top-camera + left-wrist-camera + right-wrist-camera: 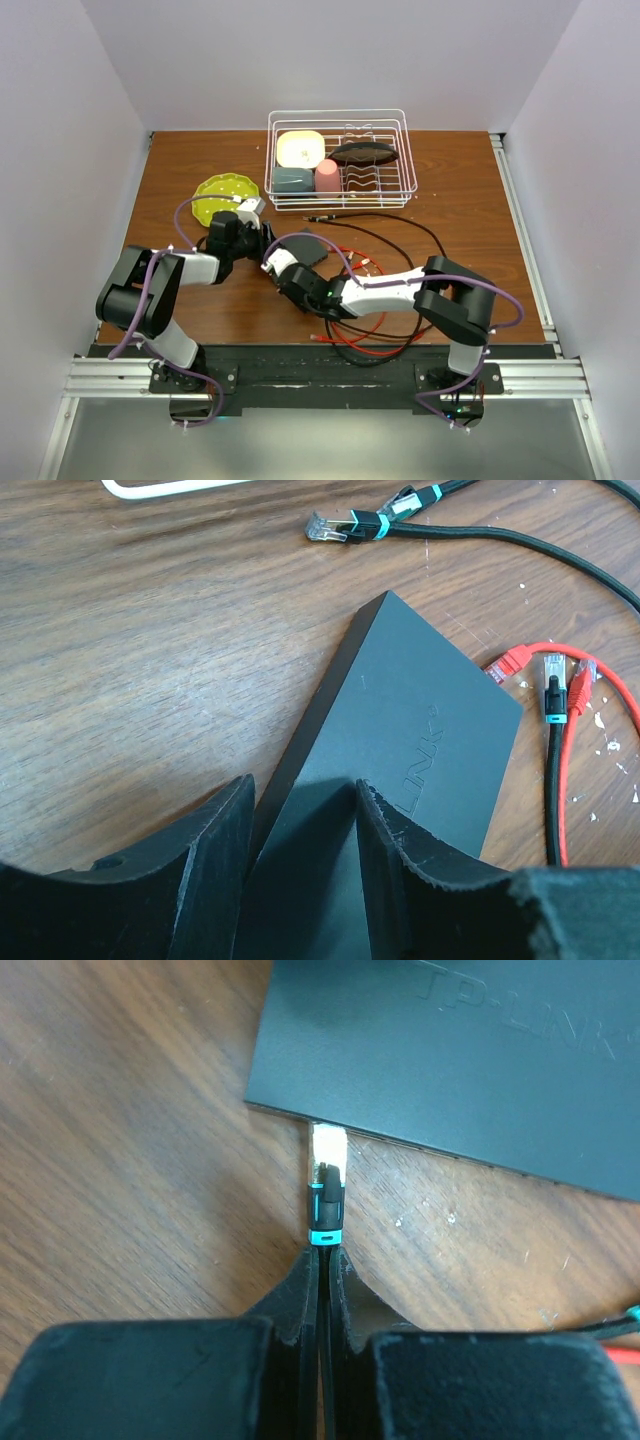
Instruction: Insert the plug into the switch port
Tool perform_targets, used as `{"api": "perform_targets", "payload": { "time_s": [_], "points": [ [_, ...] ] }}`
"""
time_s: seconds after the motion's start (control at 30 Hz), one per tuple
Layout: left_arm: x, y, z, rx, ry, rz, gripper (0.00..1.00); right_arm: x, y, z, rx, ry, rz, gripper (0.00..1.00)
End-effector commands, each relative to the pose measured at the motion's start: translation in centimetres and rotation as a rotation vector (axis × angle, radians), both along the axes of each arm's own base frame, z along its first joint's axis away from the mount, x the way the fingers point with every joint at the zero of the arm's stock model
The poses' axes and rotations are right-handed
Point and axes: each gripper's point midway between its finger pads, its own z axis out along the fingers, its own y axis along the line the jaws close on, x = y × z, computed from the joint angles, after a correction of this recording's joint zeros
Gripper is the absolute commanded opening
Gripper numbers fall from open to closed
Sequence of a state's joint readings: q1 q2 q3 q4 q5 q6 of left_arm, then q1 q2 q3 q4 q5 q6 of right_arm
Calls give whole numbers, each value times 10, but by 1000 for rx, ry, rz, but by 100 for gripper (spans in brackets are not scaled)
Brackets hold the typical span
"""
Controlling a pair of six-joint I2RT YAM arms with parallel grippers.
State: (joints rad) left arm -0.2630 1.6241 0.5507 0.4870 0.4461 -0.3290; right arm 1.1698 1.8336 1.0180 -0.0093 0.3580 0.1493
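matte black, flat and rectangular, the switch (400,730) lies on the wooden table (470,230) just ahead of both arms, with pale tp-link lettering on its top face. there is one switch. its sockets cannot be made out.

the left gripper (300,790) has the switch's near end between its two fingers (215,860), which stand part open around it. the right gripper (322,1255) has its fingers pressed together, pinching a thin black cable just behind the plug (326,1195). the plug has a black boot with a teal band and a clear tip. the tip touches the switch's narrow edge, near one corner; how deep it sits cannot be told.

beyond the switch, in the left wrist view, five loose plug ends lie on the wood. two are teal-banded ones side by side at the far edge (330,526). beside the switch lie two red-booted ones (510,660) and one black-booted one (553,685). a red cable (365,345) loops under the right arm, tangled with black cable (400,235).

farther back on the left sits one green plate (222,195). at the far end stands one white wire dish rack (340,200), and four things are in it. they are a yellow square dish (300,148), a grey-blue bowl (292,181), a pink cup (327,176) and a dark oval dish (364,153).
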Motion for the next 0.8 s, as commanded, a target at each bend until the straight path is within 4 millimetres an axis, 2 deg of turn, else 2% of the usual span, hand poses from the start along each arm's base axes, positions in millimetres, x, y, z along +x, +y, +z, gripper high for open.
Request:
{"api": "perform_targets", "payload": {
  "time_s": [0.0, 0.27, 0.53, 0.77],
  "points": [
    [-49, -29, -12, -67, 166, -152, 48, 39, 42, 48, 262, -62, -184, 0],
    [-63, -35, -15, -66, 182, -158, 46, 46, 46, 60, 369, -48, -329, 0],
    [-69, -36, -18, -63, 195, -157, 45, 42, 63, 72, 422, -28, -328, 0],
    [-72, -32, -26, -47, 230, -131, 45, 37, 61, 83, 474, -36, -366, 0]
  ]
}}
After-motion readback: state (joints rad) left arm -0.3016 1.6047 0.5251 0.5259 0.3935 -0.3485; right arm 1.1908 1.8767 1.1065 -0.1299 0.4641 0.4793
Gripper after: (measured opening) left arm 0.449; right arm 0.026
